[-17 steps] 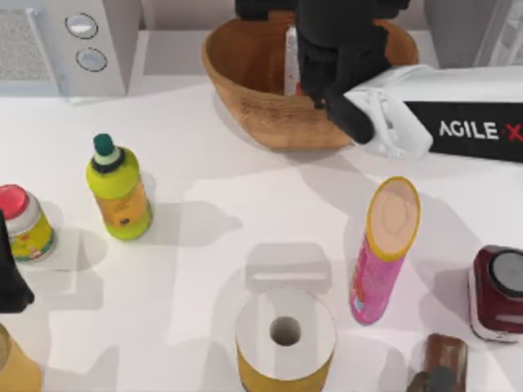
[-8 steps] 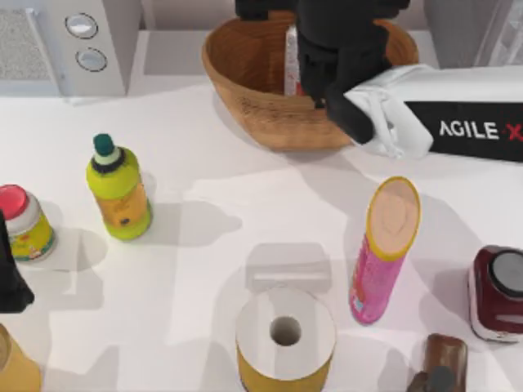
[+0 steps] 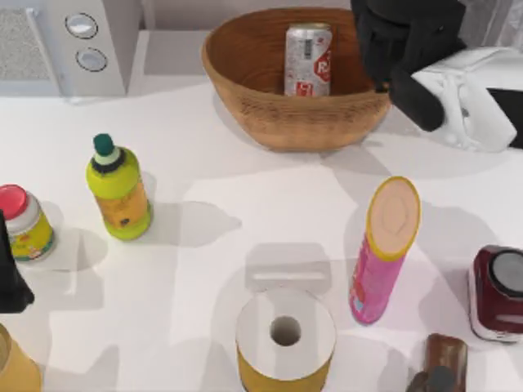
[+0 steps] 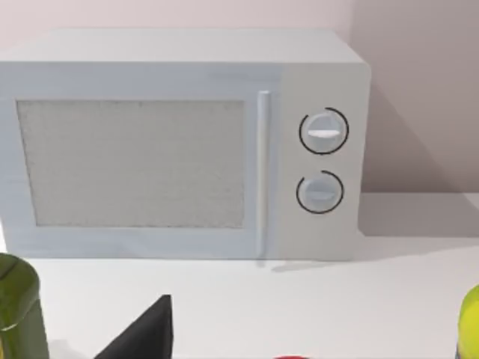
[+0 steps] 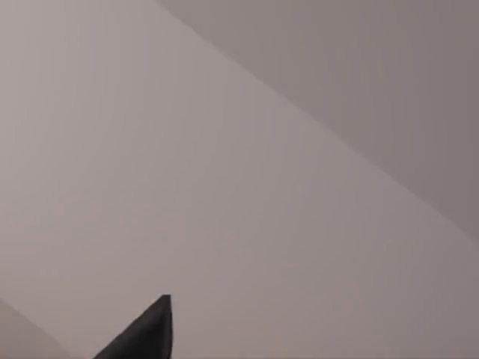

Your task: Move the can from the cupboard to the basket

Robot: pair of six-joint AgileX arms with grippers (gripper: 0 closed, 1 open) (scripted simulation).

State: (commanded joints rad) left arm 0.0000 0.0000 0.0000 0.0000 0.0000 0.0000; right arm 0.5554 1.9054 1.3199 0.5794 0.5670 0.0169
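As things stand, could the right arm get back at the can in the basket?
Probably yes. The can stands upright in the basket with nothing above it, and the right gripper sits just beside the basket's right rim, so a top-down approach looks free.

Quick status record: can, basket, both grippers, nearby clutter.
can: small silver drink can with red-and-white label, upright inside the basket
basket: large oval brown wicker basket, far middle of table
right gripper: beside the basket's right rim, apart from the can
left gripper: parked at the table's left edge
nearby: tall pink tube with yellow rim, in front of the basket
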